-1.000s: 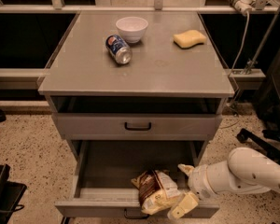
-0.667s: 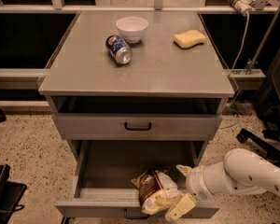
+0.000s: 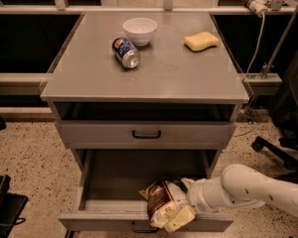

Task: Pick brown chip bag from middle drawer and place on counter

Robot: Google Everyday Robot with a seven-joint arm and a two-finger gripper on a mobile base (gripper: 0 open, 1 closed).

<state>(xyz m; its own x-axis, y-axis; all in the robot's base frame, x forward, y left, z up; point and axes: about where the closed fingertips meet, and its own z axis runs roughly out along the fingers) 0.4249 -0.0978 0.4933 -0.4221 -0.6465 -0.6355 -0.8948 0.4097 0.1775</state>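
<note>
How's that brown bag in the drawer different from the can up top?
The brown chip bag lies in the open middle drawer, with the gripper at it; the soda can lies on its side on the counter. The bag is bigger, crinkled, brown and cream; the can is smooth, blue and silver.

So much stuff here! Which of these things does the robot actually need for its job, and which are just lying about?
Part of the job: brown chip bag; middle drawer, pulled open; counter; gripper, at that drawer's front, open at the bag.

Just lying about: white bowl, soda can on its side and yellow sponge, all on the counter; closed upper drawer.
</note>
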